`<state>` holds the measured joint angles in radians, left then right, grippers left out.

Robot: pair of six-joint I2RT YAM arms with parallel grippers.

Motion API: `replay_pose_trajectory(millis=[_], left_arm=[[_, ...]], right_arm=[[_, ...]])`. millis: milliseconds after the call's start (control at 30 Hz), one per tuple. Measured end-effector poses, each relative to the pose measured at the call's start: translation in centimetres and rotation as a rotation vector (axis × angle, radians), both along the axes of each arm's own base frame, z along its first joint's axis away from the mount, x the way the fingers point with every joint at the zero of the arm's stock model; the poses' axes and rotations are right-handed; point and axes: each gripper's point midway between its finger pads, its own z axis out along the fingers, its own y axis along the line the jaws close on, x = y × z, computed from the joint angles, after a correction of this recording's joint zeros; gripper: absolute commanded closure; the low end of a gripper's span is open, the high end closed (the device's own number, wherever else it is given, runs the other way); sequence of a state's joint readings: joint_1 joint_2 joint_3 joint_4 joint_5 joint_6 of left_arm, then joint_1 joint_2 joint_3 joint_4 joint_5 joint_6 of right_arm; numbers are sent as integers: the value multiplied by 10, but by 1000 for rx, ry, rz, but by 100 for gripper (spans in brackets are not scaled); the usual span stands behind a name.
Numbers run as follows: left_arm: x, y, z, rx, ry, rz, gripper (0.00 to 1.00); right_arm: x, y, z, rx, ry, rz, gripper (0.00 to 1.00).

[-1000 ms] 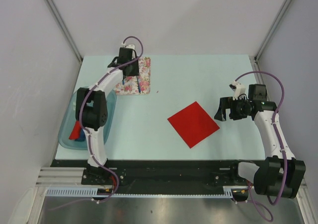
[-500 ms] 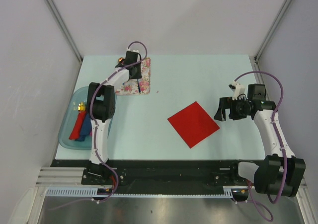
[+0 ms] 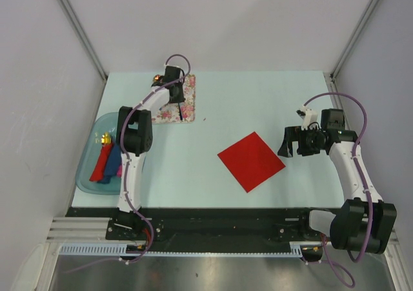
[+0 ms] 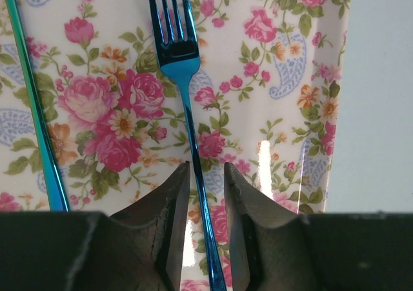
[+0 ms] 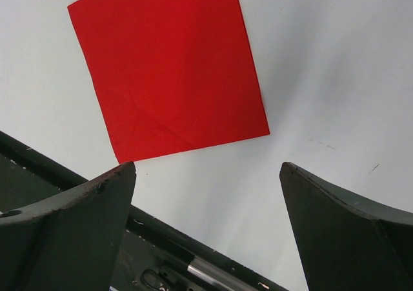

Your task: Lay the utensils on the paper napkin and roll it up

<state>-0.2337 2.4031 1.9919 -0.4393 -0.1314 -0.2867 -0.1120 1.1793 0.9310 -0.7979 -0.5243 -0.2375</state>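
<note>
Blue fork handle runs between the left hand's narrowly parted fingers (neither quite touching it), on floral mat.

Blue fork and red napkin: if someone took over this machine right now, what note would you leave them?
Left gripper: narrowly open, fingers either side of the blue fork handle, not yet clamped.
Right gripper: wide open, hovering beside the red napkin.
Fork and second utensil lie on the floral tray, back left of centre; napkin flat mid-table.
Done: nothing on the napkin yet.
Left: grip fork, carry both utensils over, roll.
</note>
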Motion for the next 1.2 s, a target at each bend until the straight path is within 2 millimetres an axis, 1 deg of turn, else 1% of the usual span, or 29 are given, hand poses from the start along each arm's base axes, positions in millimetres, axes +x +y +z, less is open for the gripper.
replay_pose_trajectory(millis=[133,267,333,467,633,767,833,867,933,967,1033,1067,1133,1167,1200], left_arm=[[-2,3,-5,-8,23,19,72],[2,4,-4,-18,26,36,76],[4,3,-5,-23,24,41,81],[6,4,-6,-27,28,52,100],[7,4,-5,-25,26,55,100],[3,3,5,-22,19,44,100],[-2,1,19,-24,6,39,100],[-7,-1,30,-26,-1,34,100],[-15,-7,57,-34,-29,21,100],[-20,-13,75,-39,-48,10,100],[-31,-30,117,-63,-111,-18,100],[-41,-42,138,-76,-143,-39,100],[-68,-69,174,-104,-198,-84,100],[-86,-85,187,-118,-211,-117,100],[-101,-98,195,-130,-221,-144,100]], right_arm=[[0,-1,-1,-3,5,-2,0],[0,-1,-3,-2,12,-2,0],[0,-1,-4,-1,18,-2,0],[1,-1,-7,0,29,-2,0],[1,-1,-7,0,31,-2,0],[1,-1,-7,0,30,-2,0],[1,-1,-7,0,29,-2,0],[1,-1,-7,-1,28,-3,0],[1,-1,-7,-1,28,-4,0],[1,-1,-7,-1,28,-5,0],[1,-3,-7,-4,27,-11,0],[1,-5,-7,-6,27,-17,0],[2,-7,-7,-9,26,-27,0],[3,-9,-7,-10,26,-32,0],[3,-10,-7,-11,25,-35,0]])
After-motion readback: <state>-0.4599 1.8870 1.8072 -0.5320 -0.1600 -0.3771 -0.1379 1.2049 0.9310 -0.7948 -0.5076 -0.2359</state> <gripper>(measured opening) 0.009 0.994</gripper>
